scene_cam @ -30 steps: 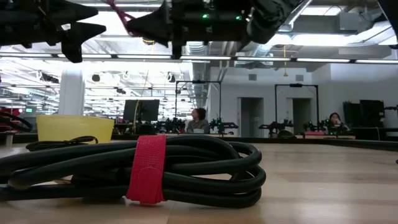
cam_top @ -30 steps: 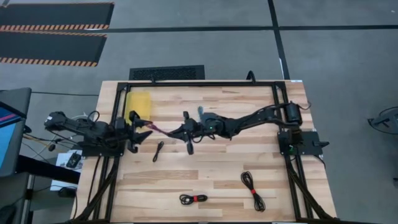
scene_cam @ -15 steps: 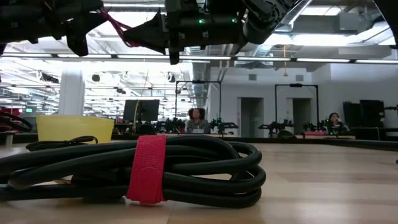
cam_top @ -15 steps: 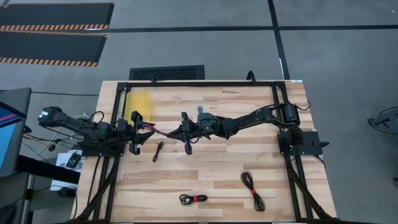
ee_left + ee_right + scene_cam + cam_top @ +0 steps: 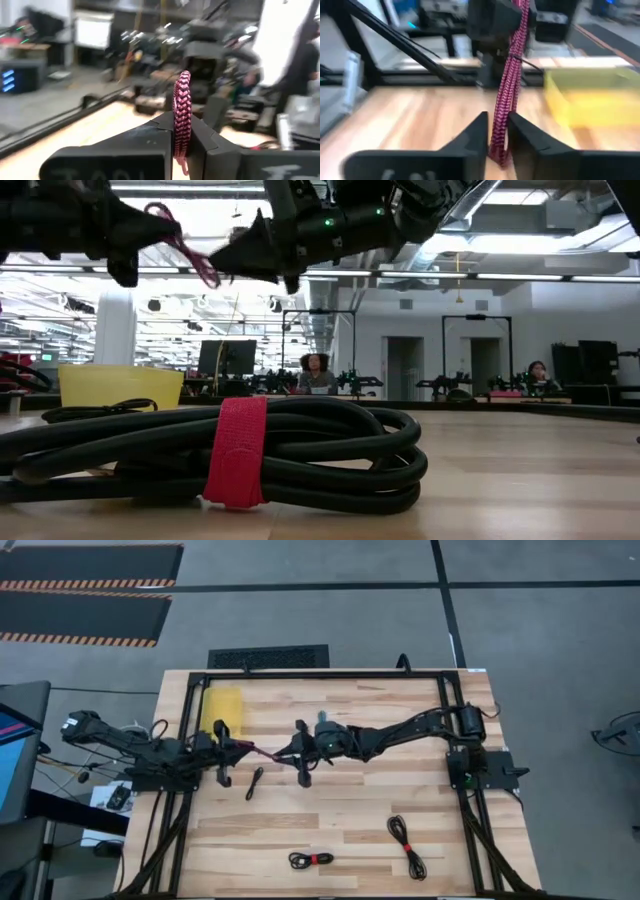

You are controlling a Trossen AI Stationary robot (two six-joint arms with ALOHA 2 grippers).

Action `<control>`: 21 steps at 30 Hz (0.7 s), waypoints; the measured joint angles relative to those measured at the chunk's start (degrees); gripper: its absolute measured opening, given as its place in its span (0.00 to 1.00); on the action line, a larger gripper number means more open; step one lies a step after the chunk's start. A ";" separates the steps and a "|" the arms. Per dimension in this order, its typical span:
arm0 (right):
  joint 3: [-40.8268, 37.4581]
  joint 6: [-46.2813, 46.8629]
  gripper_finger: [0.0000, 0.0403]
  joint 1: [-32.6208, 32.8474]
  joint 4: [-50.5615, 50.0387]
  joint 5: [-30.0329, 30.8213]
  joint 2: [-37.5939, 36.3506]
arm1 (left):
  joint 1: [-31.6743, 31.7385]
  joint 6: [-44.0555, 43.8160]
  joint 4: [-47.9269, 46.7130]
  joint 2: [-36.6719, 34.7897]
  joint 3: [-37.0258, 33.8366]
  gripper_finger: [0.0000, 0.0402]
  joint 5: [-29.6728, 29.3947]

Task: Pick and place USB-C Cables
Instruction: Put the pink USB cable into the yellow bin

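- Left gripper [image 5: 226,747] sits near the 9 o'clock side of the table [image 5: 350,830], up in the air, with its fingers [image 5: 150,131] squeezed together on one end of the red cable [image 5: 262,751].
- Right gripper [image 5: 297,753] is just past the other end, toward 3 o'clock. Its fingers [image 5: 472,135] are a little apart with the red cable running between them, and I cannot tell if they pinch it or have let go.
- To do this hand-over well, the right gripper should open wide and back straight away toward 3 o'clock, so it does not tug the cable out of the other grip.
- Next, the left one should carry the cable to the yellow bin [image 5: 222,711], at about 11 o'clock from it, and open only when it is over the bin.
- Moving slowly would help, because the loose end could swing and catch on the bin's edge.
- From above, the red cable is stretched in a line between the two grippers, its long way running from 9 o'clock to 3 o'clock, a bit lower at the 3 o'clock end.
- Other cables lie flat on the table: a black cable [image 5: 254,783] close by at 6 o'clock, plus a tied cable [image 5: 311,860] and a second tied cable [image 5: 405,843] near the front edge.
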 joint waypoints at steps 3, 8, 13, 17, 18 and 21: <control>0.00 -0.35 0.36 0.00 -8.53 7.70 -3.74 | 0.02 -3.13 -11.01 0.12 3.62 0.01 -7.01; -0.23 -0.71 0.47 0.59 -21.66 18.09 -9.81 | 0.59 -9.31 -27.62 1.30 11.19 0.00 -18.87; -3.15 -0.90 0.50 2.22 -25.05 20.85 -14.94 | 4.97 -17.49 -43.60 3.98 19.99 0.00 -25.37; -7.35 -0.82 0.49 2.69 -24.35 21.14 -18.51 | 10.47 -21.94 -52.77 7.91 27.03 0.00 -25.43; -8.76 -0.25 0.48 2.68 -22.90 21.20 -19.26 | 11.97 -23.28 -55.59 9.08 28.63 0.00 -25.38; -13.62 1.60 0.47 2.68 -18.24 21.08 -20.90 | 17.23 -28.91 -65.32 13.29 33.64 0.00 -22.01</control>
